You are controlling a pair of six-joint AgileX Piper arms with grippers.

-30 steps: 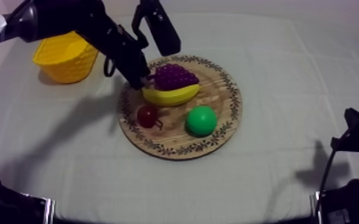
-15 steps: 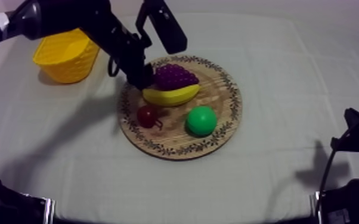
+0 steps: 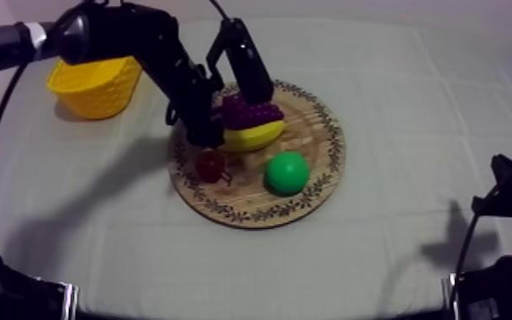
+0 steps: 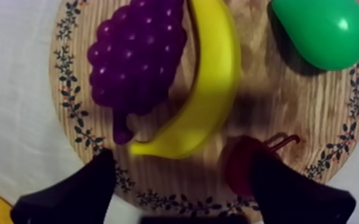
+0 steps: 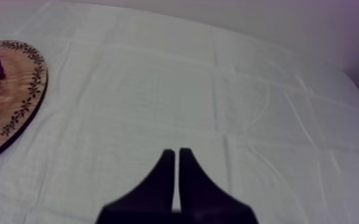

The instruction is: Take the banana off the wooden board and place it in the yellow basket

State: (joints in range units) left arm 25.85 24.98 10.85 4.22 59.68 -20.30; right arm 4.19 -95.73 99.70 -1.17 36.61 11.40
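Observation:
The yellow banana (image 3: 249, 136) lies on the round wooden board (image 3: 327, 166), tucked against the purple grapes (image 3: 249, 111). My left gripper (image 3: 207, 134) hangs low over the banana's left end, beside the small red fruit (image 3: 210, 164). Seen from the left wrist, its fingers (image 4: 68, 193) stand wide apart and open, with the banana (image 4: 212, 89) just beyond them, its tip on the line between them. The small red fruit (image 4: 238, 164) sits right by one finger. The yellow basket (image 3: 93, 81) stands at the far left. My right gripper (image 5: 176, 156) is shut on nothing over bare cloth.
A green pear (image 3: 287, 172) rests on the board's near right part, clear of the left gripper. The grapes (image 4: 137, 56) press along the banana's side. The right arm (image 3: 506, 213) stays low at the table's right edge, with the board's rim (image 5: 30, 89) off to its left.
My left gripper has dropped from the board's far-left rim down toward the banana's left end. Its fingers have spread apart. The fruit and the right arm have not moved.

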